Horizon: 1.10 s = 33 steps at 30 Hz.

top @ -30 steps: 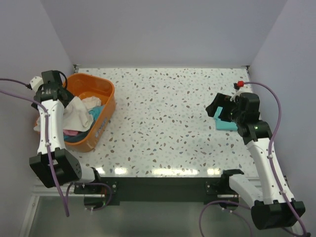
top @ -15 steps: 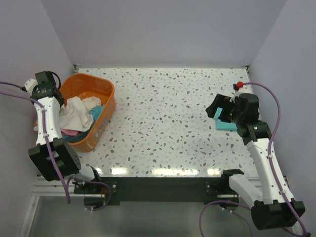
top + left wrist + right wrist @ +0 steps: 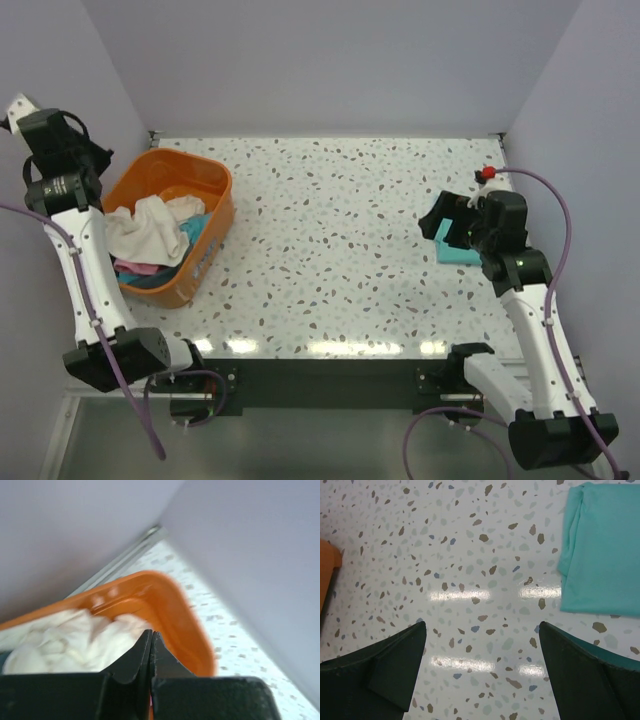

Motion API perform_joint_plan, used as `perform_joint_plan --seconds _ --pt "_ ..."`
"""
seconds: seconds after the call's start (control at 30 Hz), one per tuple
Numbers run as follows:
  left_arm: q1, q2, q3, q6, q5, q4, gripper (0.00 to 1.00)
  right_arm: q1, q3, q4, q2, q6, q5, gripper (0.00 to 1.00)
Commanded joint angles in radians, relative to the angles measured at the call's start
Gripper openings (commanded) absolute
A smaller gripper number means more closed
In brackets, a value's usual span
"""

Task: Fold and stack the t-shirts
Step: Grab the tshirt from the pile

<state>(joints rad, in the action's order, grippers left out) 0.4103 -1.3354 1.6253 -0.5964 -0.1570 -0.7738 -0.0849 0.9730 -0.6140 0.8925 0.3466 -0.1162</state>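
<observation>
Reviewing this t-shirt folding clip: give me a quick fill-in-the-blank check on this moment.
1. The cream-white t-shirt lies crumpled ___ the orange basket.
2. In the left wrist view, the left gripper is ___.
3. The right gripper is ___ above the speckled table.
4. The folded teal-green t-shirt lies on the table beside the ___ arm.

Missing words: inside; shut; open; right
</observation>
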Motion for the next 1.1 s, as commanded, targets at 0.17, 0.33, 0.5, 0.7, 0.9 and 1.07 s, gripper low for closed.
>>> perform_joint_plan --seconds 0.17,0.33,0.5,0.7,0.9,1.07 --pt "-0.01 0.058 0.284 0.037 0.298 0.056 0.0 -0.003 0.009 -0.001 -0.029 -0.008 0.021 0.99" --pt "-0.007 0.061 0.245 0.021 0.002 -0.174 0.47 0.0 0.006 -0.018 -0.021 -0.017 0.03 0.99" --pt "-0.008 0.122 0.055 -0.026 -0.137 -0.197 1.0 -0.001 0.006 -0.015 -0.012 -0.015 0.015 0.98" --pt "0.002 0.165 -0.239 -0.046 -0.177 -0.167 1.0 -0.003 0.0 -0.016 0.017 -0.011 -0.017 0.99" --pt "0.012 0.163 -0.347 -0.074 -0.226 -0.157 1.0 -0.001 -0.013 -0.021 0.025 -0.011 -0.01 0.99" --pt "0.024 0.151 -0.36 -0.066 -0.256 -0.128 1.0 -0.001 -0.011 -0.026 0.025 -0.012 -0.013 0.99"
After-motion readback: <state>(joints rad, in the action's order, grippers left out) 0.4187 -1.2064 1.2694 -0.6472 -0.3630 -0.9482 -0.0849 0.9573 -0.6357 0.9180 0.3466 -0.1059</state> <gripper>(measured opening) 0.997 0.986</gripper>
